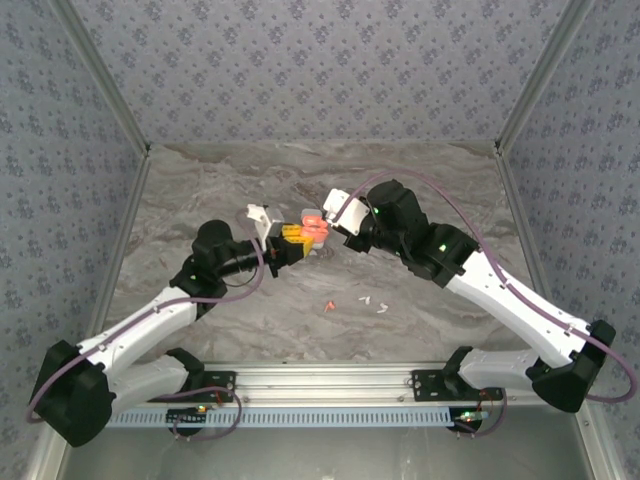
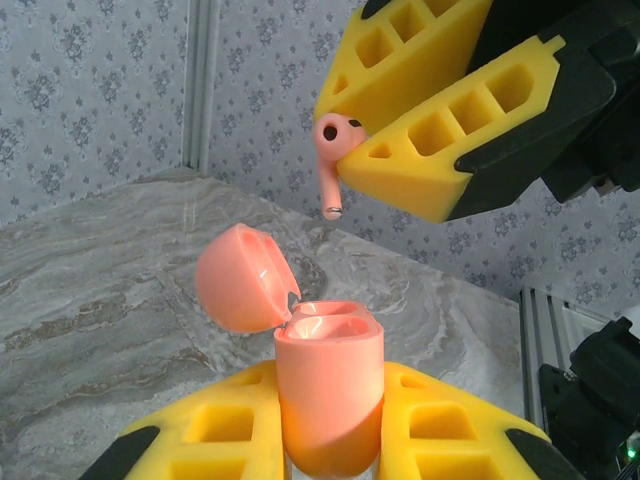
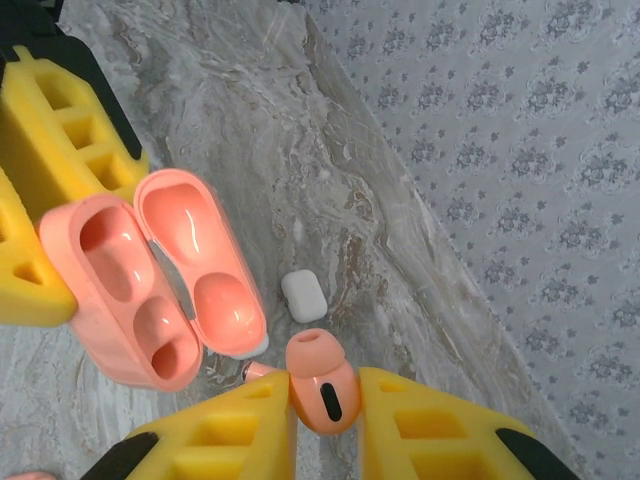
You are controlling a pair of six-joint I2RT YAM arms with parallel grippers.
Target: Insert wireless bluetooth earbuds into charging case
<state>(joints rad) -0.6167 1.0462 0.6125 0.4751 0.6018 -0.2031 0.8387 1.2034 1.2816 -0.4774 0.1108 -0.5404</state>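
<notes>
Two grippers: left gripper [image 2: 330, 445] clamps the open case [image 2: 328, 365], right gripper [image 3: 324, 408] pinches an earbud [image 3: 318, 372].

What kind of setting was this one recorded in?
Probably a purpose-built robot data-collection booth: a marble-look tabletop, patterned wall panels in aluminium framing, and the left arm and right arm bolted to a rail.

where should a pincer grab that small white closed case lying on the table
Probably across two opposite flat sides of the white case, coming straight down from above. It lies flat and closed on the table with free space around it. Its corners are rounded and would likely slip, so the straighter sides look like the safer hold.
</notes>
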